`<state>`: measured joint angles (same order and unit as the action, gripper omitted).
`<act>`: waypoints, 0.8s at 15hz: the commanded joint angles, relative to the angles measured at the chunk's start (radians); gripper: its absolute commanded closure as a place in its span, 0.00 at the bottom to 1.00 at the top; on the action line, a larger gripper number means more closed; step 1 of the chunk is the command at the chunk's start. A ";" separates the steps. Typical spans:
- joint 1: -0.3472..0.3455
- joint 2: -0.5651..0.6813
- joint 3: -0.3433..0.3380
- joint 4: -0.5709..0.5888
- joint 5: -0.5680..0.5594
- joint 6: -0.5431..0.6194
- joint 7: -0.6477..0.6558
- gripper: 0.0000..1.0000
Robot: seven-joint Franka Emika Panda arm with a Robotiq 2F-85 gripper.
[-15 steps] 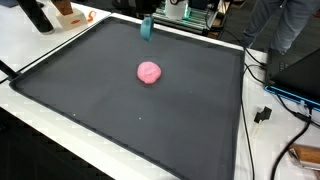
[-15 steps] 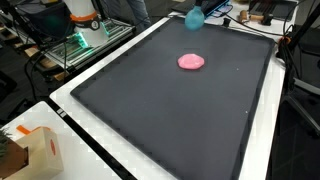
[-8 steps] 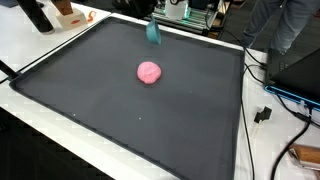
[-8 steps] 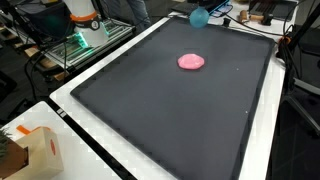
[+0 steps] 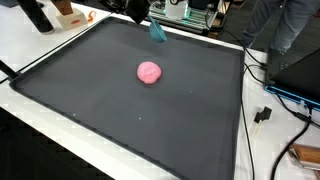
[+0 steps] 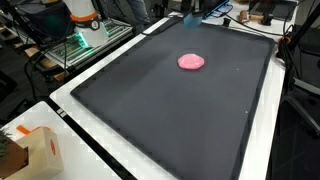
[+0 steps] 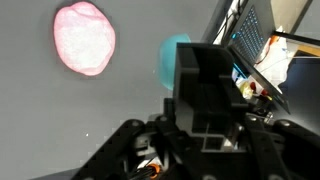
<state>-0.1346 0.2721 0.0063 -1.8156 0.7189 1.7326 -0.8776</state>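
Arm [image 5: 135, 6] is reaching in over the far edge, wrist tilting. Gripper [image 5: 150, 20] is hanging high, fingers pinching teal object [image 5: 157, 32]. Black gripper body is covering the lower middle of the wrist view.

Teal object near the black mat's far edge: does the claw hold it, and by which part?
Apparently yes: the claw grips the small teal rounded object by its upper end; the rest hangs tilted. Exact contact is hidden.

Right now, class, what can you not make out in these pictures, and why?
Black gripper: in an exterior view, cut off by the top edge; open or shut cannot be told.
Teal rounded object: wrist view, largely hidden behind the gripper; shape unclear.
Pink rounded lump: both exterior views, too small to tell its material.
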 commanded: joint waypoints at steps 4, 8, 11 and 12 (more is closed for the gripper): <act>-0.069 0.145 -0.017 0.080 0.116 -0.121 -0.110 0.75; -0.090 0.209 -0.021 0.092 0.136 -0.119 -0.134 0.75; -0.097 0.246 -0.021 0.097 0.151 -0.103 -0.148 0.75; -0.100 0.260 -0.021 0.102 0.155 -0.097 -0.156 0.75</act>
<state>-0.2220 0.4885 -0.0114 -1.7400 0.8404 1.6406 -1.0046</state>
